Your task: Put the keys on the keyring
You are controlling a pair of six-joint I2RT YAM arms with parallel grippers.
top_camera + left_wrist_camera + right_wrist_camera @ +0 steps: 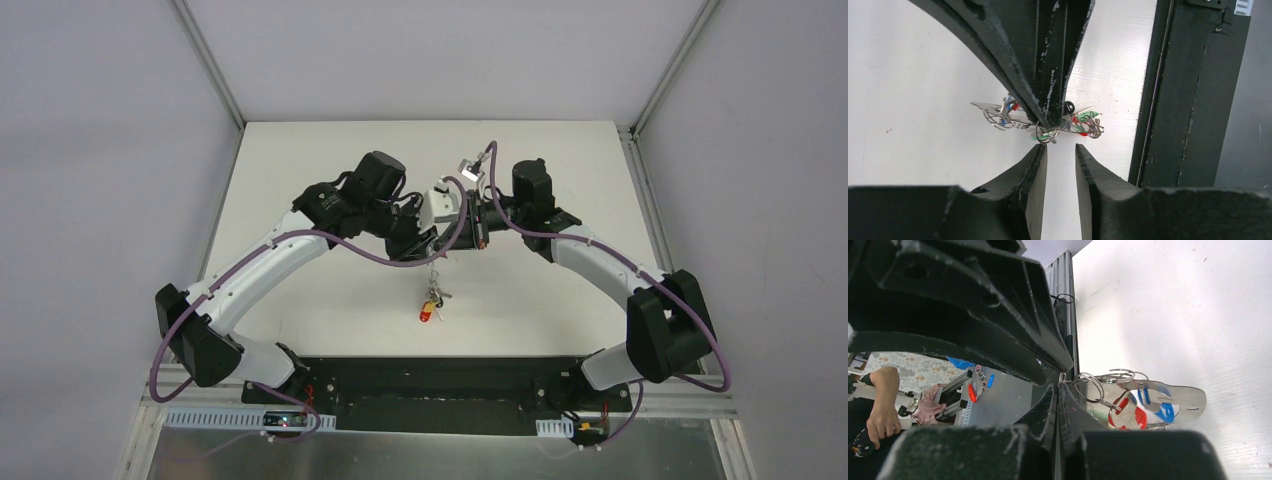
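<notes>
A bunch of keys (432, 302) with red, yellow and other tags hangs above the white table on the keyring (434, 268), a thin wire. My right gripper (456, 240) is shut on that wire. In the right wrist view its fingertips (1058, 390) pinch the keyring (1062, 378), with red- and blue-tagged keys (1148, 405) dangling beyond on small split rings. My left gripper (424, 240) faces it, open and empty. In the left wrist view its own tips (1061, 150) stand apart just under the key bunch (1013, 115).
The white table (300, 170) spreads under both arms. A black base rail (430, 385) runs along the near edge and also shows in the left wrist view (1188, 100). A person's arm (883, 405) shows off the table in the right wrist view.
</notes>
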